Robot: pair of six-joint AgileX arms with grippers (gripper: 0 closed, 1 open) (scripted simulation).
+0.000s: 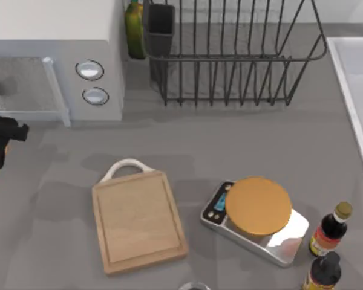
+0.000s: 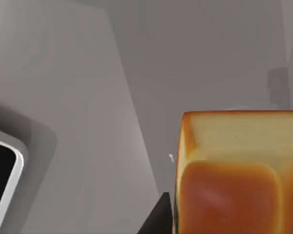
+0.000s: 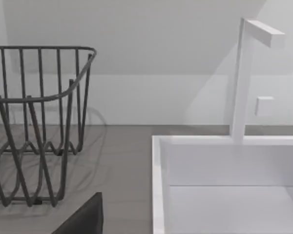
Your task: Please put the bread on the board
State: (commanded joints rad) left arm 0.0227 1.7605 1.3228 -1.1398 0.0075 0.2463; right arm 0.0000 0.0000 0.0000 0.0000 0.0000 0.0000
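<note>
The board (image 1: 139, 222) lies left of the scale (image 1: 256, 220) (two bottles (image 1: 330, 231) at its right), rack (image 1: 233, 54) behind.

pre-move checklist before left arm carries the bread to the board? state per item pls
1. Bread at the left gripper: ok. It sits close against the left wrist camera, with a dark finger beside it.
2. Grip firmly closed on the bread: cannot tell; the finger contact is not visible.
3. Left gripper position: at the table's far left edge, well left of the board. Not ok for release yet.
4. Board surface free: ok, nothing lies on it.
5. Path from left edge to board: ok, bare table between.
6. Scale beside the board's right side: ok, apart from it.
</note>
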